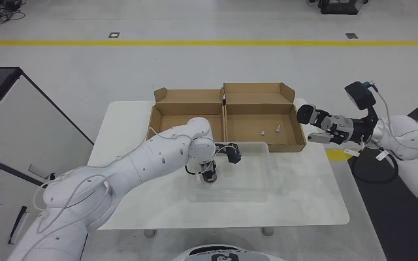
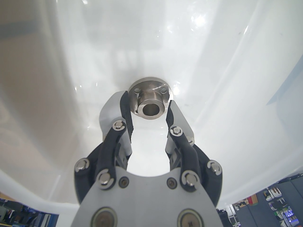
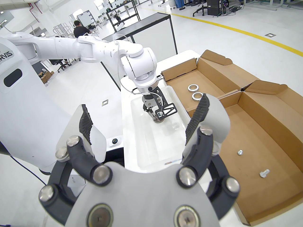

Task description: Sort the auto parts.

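Two small parts (image 1: 277, 128) in right box (image 1: 251, 124): too tiny to name. Left arm (image 1: 157, 156) covers part of left box (image 1: 171, 124) floor.

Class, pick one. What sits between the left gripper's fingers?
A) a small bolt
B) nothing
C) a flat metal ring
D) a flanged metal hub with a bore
D: the left gripper has its fingers part open on either side of a flanged metal hub with a round bore, in the white tray.

I see a tray (image 1: 274, 189) on the bench (image 1: 307, 209), in front of two boxes side by side. The left box (image 1: 189, 107) holds two rings (image 3: 193, 87), the right box (image 1: 258, 104) two small parts (image 3: 264, 173). The hub (image 2: 149, 100) sits in the tray, between the left gripper's part-open fingers.
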